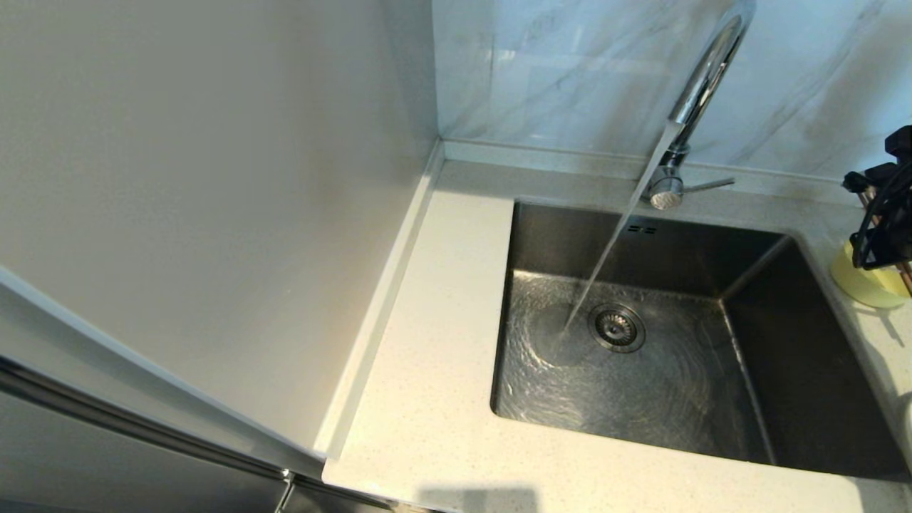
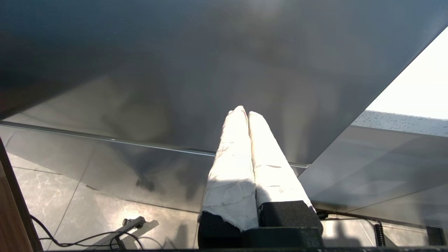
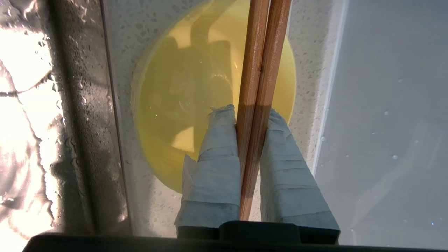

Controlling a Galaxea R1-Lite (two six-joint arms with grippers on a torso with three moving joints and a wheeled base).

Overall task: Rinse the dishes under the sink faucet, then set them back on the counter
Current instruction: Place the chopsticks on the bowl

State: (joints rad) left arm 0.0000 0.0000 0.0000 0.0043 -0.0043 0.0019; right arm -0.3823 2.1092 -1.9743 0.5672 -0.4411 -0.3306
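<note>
Cream speckled counter (image 1: 427,356) wraps the steel basin (image 1: 641,399), where water streams from the chrome faucet (image 1: 702,85) beside the drain (image 1: 617,328). Off the counter's left, the left gripper (image 2: 244,113) hangs with fingers pressed together, empty. At far right, the right gripper (image 3: 250,113) pinches the chopsticks (image 3: 260,63) over the yellow bowl (image 1: 866,285) on the counter.

No legible text — anywhere at all.
</note>
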